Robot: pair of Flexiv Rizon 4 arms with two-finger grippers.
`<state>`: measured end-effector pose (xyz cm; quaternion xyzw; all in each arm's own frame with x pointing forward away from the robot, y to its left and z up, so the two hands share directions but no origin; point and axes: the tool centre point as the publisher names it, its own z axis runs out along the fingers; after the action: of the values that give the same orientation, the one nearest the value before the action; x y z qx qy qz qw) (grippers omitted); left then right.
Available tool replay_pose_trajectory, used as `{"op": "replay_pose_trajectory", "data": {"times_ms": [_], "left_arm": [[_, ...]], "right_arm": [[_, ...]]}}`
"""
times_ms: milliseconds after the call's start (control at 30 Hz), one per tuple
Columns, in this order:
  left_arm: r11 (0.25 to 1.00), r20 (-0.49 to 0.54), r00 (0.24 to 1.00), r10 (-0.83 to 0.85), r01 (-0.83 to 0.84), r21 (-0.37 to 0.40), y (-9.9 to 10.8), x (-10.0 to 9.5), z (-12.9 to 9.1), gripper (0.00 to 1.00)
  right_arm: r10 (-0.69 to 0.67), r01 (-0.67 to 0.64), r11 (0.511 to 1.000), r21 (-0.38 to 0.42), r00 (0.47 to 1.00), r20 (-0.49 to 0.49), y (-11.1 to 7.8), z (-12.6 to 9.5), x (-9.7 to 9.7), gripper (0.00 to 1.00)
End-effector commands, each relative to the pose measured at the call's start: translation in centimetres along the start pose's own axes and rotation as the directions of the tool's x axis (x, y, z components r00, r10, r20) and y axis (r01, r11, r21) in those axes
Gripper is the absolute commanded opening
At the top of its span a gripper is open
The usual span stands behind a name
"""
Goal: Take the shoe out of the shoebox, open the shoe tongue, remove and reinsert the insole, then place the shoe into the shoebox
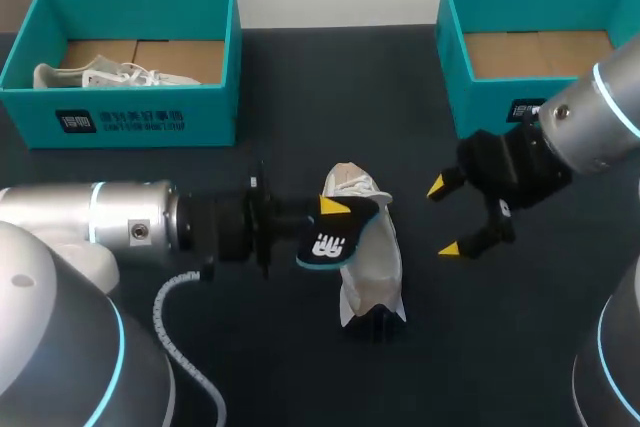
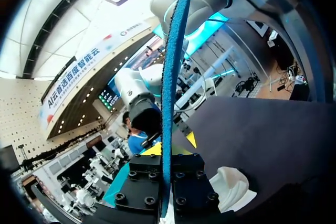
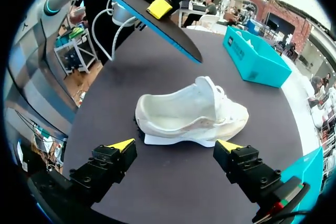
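Left pincer [image 1: 333, 209] grasps the insole [image 1: 325, 244], which seemingly hangs over the shoe [image 1: 375, 267], partly covering it. Right pincer [image 1: 448, 217], released, faces the shoe; teal shoebox [image 1: 480, 97] behind it.

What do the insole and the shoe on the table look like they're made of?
The insole looks like thin foam: matte black face over a blue layer that shows at its edge. The shoe has an off-white matte fabric upper, perhaps mesh, on a white rubbery-looking sole.
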<state>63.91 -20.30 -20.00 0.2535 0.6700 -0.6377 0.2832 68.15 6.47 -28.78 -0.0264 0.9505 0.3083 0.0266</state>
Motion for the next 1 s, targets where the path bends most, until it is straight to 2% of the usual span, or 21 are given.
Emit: {"op": "replay_pose_trajectory", "data": {"times_ms": [33, 333, 533, 1000], "left_arm": [[1.0, 0.005, 1.0, 0.001, -0.001, -0.005, -0.2, 0.2, 0.1, 0.0], [1.0, 0.005, 1.0, 0.001, -0.001, -0.005, -0.2, 0.2, 0.1, 0.0], [1.0, 0.005, 1.0, 0.001, -0.001, -0.005, -0.2, 0.2, 0.1, 0.0], [1.0, 0.005, 1.0, 0.001, -0.001, -0.005, -0.2, 0.2, 0.1, 0.0]], "right_arm": [[0.001, -0.001, 1.0, 0.006, 1.0, -0.001, 0.2, 0.2, -0.1, 1.0], [0.001, -0.001, 1.0, 0.006, 1.0, -0.001, 0.2, 0.2, -0.1, 1.0], [-0.041, 0.035, 0.992, 0.123, 0.998, 0.042, -0.4, 1.5, -0.9, 1.0], [-0.039, 0.028, 0.992, 0.127, 0.996, 0.086, 1.3, 5.1, -1.5, 1.0]]}}
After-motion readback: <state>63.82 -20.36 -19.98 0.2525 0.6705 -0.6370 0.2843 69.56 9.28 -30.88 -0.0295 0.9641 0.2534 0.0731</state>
